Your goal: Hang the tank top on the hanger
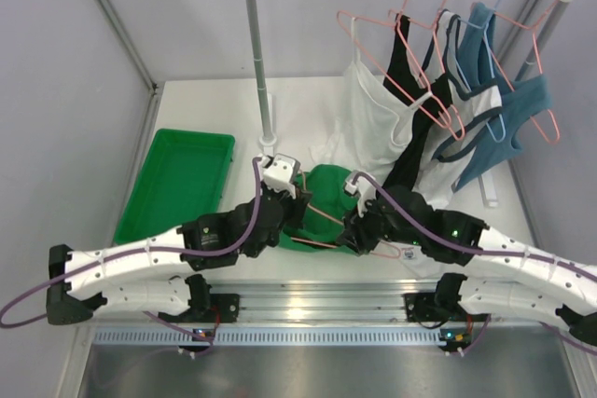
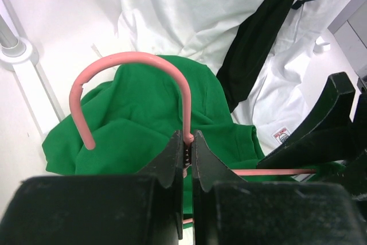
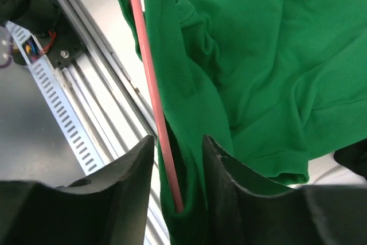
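Top external shows both arms stretched low and inward from the near edge, wrists meeting over the tank top [image 1: 326,182], which lies crumpled on the table [image 1: 210,104] between them; left wrist alone shows the left gripper [image 2: 188,143] clamped on the hanger [image 2: 137,57] neck just under its hook, green cloth behind; right wrist alone shows the right gripper [image 3: 178,144] with fingers apart, astride the pink wire and a green strap, gripping neither

No legible text, brand or number. Small tag [image 2: 282,135] with red mark on white garment [image 2: 189,15]: print too small to read.
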